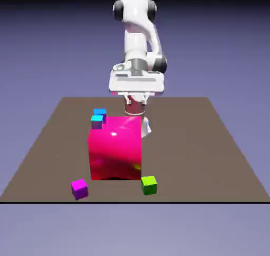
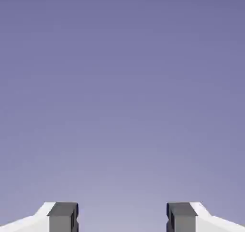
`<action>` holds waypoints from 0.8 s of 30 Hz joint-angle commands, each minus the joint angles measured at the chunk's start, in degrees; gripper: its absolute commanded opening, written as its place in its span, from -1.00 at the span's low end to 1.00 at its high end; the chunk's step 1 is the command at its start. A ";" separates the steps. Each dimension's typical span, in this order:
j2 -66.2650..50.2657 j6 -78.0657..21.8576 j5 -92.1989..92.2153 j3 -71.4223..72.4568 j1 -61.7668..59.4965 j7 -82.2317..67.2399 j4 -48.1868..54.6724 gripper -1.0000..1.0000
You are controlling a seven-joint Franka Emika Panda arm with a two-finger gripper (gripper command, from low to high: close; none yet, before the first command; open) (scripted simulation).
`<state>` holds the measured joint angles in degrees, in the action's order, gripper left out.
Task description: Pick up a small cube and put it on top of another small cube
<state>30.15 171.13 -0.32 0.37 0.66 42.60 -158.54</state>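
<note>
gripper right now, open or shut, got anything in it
Gripper: open, fingertips wide apart, holding nothing.

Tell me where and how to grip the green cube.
Best take the green cube from above, jaws on two opposite upright faces. It sits flat near the table's front edge, its top bare. It is turned slightly and stands close to the pink cube's lower corner, so I would turn the pincer to match its faces and keep the fingers off that corner.

Small lime-green cube [image 1: 149, 185] flat on the table [image 1: 190, 154]
</note>
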 commanded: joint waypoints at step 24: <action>-49.84 -57.29 -6.43 7.35 -0.63 2.83 48.88 0.00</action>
<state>-19.68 113.84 -6.76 7.72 0.03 45.43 -109.67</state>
